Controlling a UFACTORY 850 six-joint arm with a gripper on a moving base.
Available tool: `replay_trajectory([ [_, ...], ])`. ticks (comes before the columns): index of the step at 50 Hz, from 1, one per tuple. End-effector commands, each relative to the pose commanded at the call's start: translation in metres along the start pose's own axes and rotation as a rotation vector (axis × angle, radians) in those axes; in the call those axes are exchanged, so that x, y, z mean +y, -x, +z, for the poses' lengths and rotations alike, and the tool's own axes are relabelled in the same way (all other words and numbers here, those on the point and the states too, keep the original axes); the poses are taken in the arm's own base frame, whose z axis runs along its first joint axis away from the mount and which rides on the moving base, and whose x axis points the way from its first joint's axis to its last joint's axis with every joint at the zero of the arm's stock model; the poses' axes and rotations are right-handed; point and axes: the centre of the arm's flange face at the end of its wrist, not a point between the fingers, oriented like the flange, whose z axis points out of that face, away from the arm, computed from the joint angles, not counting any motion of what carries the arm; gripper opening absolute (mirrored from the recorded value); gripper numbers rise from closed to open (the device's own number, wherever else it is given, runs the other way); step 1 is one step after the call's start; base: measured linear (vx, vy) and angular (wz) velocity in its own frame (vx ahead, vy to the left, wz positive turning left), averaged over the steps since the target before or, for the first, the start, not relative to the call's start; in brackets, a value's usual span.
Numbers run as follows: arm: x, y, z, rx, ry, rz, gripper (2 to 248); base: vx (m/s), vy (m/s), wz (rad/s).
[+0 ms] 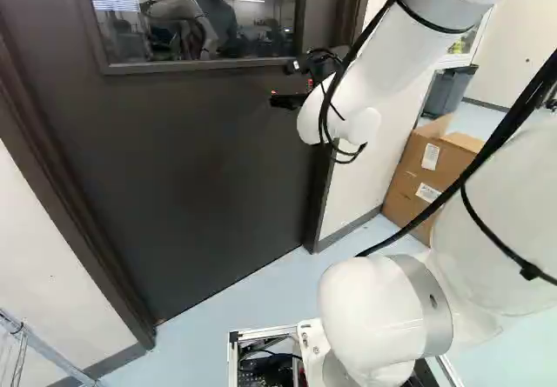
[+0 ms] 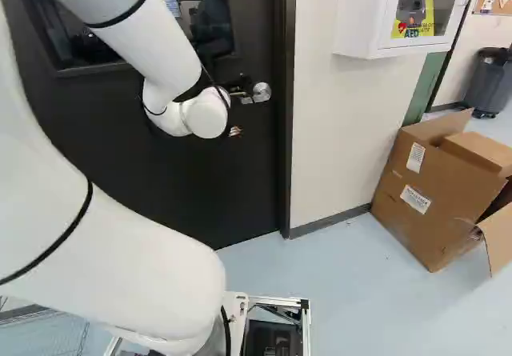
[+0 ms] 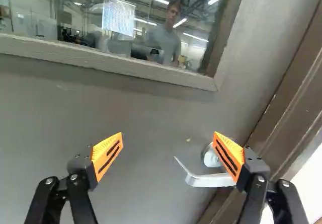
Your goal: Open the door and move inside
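Observation:
The dark door [image 1: 191,178] stands closed in its frame ahead of the base, a window in its upper part. In the left base view my gripper [image 1: 283,85] is held up before the door, near its latch side. The wrist view shows the gripper [image 3: 168,146] open, its orange-padded fingers wide apart with nothing gripped. A silver lever handle [image 3: 205,179] lies ahead, its bent free end between the fingers' lines and its base partly hidden by one finger. The right base view shows a round silver lock [image 2: 262,92] beside the arm's wrist, which hides the gripper there.
The door frame [image 2: 285,132] meets a white wall [image 2: 328,124] on the latch side. Along that wall stand an open cardboard box [image 2: 436,200] and, above it, a white cabinet [image 2: 364,20]. A metal wire rack [image 1: 36,348] is low at the left of the left base view.

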Motion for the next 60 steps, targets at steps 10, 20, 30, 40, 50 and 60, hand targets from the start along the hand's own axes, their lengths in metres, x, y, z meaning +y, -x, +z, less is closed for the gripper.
replay_trajectory([
  [10,0.006,-0.002,0.005,0.002,0.006,-0.007,247,0.0,0.0,0.0],
  [20,0.009,-0.002,0.009,0.001,0.007,-0.007,247,0.0,0.0,0.0],
  [30,0.008,0.004,0.014,-0.014,0.004,-0.002,247,0.0,0.0,0.0],
  [40,0.007,0.014,0.017,-0.036,-0.002,0.004,247,0.0,0.0,0.0],
  [50,0.004,0.024,0.017,-0.058,-0.008,0.01,247,0.0,0.0,0.0],
  [60,0.001,0.034,0.018,-0.08,-0.017,0.017,247,0.0,0.0,0.0],
])
